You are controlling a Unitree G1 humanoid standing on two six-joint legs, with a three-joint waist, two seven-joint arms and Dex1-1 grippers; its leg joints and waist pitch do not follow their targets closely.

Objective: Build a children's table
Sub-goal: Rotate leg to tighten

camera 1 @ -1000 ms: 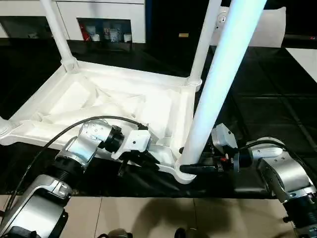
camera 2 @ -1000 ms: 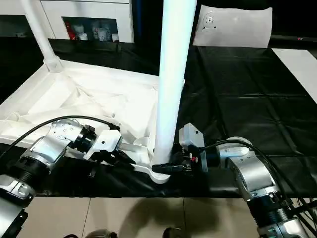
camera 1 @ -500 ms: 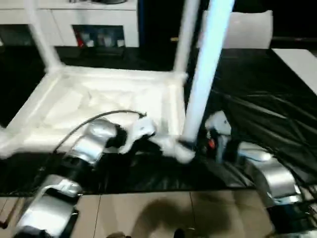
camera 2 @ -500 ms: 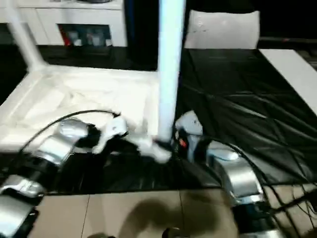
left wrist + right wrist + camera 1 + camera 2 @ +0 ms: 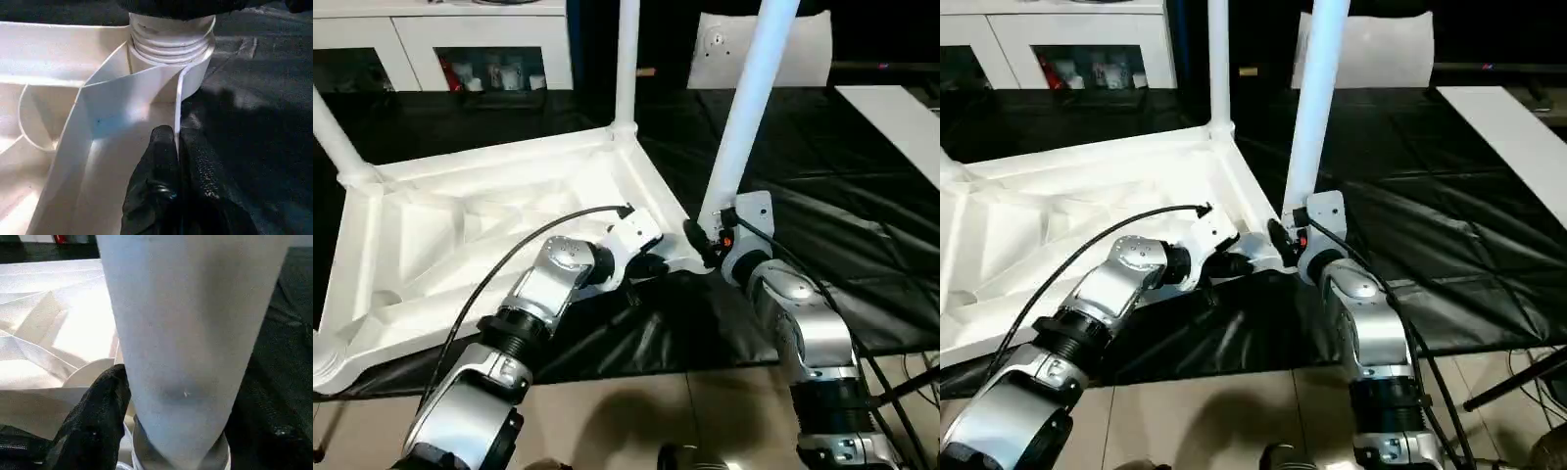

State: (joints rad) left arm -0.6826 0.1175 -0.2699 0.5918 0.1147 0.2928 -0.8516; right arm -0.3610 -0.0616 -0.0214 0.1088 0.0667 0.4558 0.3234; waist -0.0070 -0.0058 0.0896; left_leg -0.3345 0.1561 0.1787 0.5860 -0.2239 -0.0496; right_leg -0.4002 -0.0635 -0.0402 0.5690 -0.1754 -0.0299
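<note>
The left gripper [image 5: 178,161] is pinching its two black fingers shut on the thin side wall of the tabletop [image 5: 489,211], just beside the near corner socket [image 5: 171,54]. The right gripper [image 5: 708,238] is wrapping its fingers [image 5: 100,406] around the foot of the nearest leg [image 5: 744,108], right where it enters that socket; one finger is showing on each side of the leg, but how firmly it is gripping cannot be told. The tabletop is lying upside down on the black-covered work table [image 5: 862,186], ribbed side up, with this leg and others at the far corners [image 5: 626,59] standing up from it. The step in hand seems to be seating this leg. The next move probably calls for pressing or twisting it home while the left gripper is steadying the rim.
</note>
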